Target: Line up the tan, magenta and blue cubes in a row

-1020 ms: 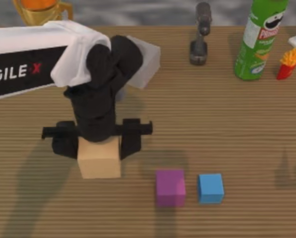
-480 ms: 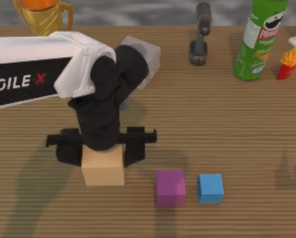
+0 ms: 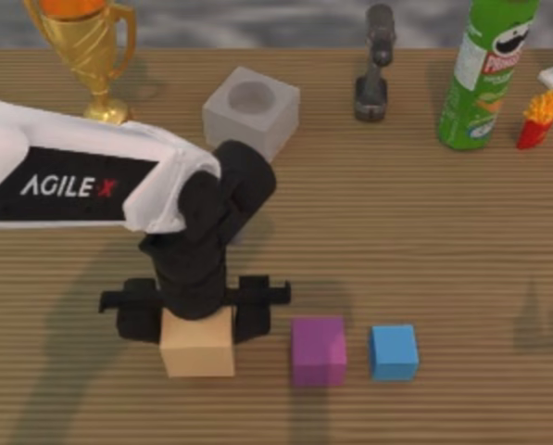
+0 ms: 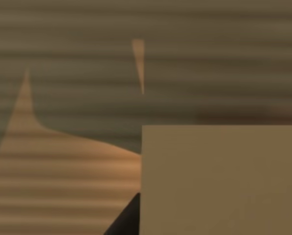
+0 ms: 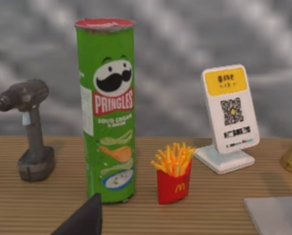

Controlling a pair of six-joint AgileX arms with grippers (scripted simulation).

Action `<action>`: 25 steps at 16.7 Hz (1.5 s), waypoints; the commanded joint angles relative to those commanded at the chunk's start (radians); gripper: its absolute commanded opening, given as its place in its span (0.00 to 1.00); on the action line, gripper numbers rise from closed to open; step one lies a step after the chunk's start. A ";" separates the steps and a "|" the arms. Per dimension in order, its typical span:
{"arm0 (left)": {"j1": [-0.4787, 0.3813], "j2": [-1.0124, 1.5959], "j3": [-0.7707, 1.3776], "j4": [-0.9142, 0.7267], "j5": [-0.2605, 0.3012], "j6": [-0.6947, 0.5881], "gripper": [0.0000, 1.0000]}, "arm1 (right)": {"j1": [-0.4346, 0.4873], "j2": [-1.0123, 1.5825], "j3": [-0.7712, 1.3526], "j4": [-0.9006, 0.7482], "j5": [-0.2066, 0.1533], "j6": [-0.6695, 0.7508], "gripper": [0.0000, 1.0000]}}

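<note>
Wood-grain table (image 3: 424, 241) with fine ribbing running left to right; grey mottled backdrop beyond the far edge.

Nearest row: three plain matte cubes. Tan cube (image 3: 198, 344), palest and largest, sits directly between the jaws of the left gripper (image 3: 196, 313), one black finger at each side face, jaws clamped on it from above. Left wrist view confirms: a flat tan face (image 4: 219, 178) fills much of that picture, ribbed table behind it, one dark finger edge at its lower corner. Whether the cube rests on the table or hangs just clear of it, cannot tell.

Magenta cube (image 3: 318, 349), mid-sized, stands just outside the jaws toward the table's right, apart from the tan cube by a narrow gap. Blue cube (image 3: 393, 351), smallest and brightest, lies one step farther out on that same side, beside the magenta one, not touching. All three near faces lie roughly on one line.

Left arm, white shell with AgileX lettering, reaches in from the table's left.

Farther back from the jaws: pale grey block (image 3: 251, 110) with a round hole, gold trophy (image 3: 85, 51) off toward the left corner, dark drill (image 3: 374, 67), green Pringles can (image 3: 488, 69), red fries carton (image 3: 540, 119).

Right wrist view looks at the can, the fries, the drill and a QR sign stand (image 5: 228, 117); only a dark fingertip of the right gripper (image 5: 84, 218) shows, jaw state not readable.
</note>
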 joint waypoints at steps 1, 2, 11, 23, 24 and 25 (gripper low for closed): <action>0.000 0.000 0.000 0.000 0.000 0.000 0.00 | 0.000 0.000 0.000 0.000 0.000 0.000 1.00; 0.000 0.000 0.000 0.000 0.000 0.000 0.00 | 0.000 0.000 0.000 0.000 0.000 0.000 1.00; 0.000 0.000 0.000 0.000 0.000 0.000 0.60 | 0.000 0.000 0.000 0.000 0.000 0.000 1.00; 0.000 0.000 0.000 0.000 0.000 0.000 1.00 | 0.000 0.000 0.000 0.000 0.000 0.000 1.00; 0.000 0.000 0.000 0.000 0.000 0.000 1.00 | 0.000 0.000 0.000 0.000 0.000 0.000 1.00; 0.001 -0.001 0.000 0.000 0.000 0.000 1.00 | 0.000 0.000 0.000 0.000 0.000 0.000 1.00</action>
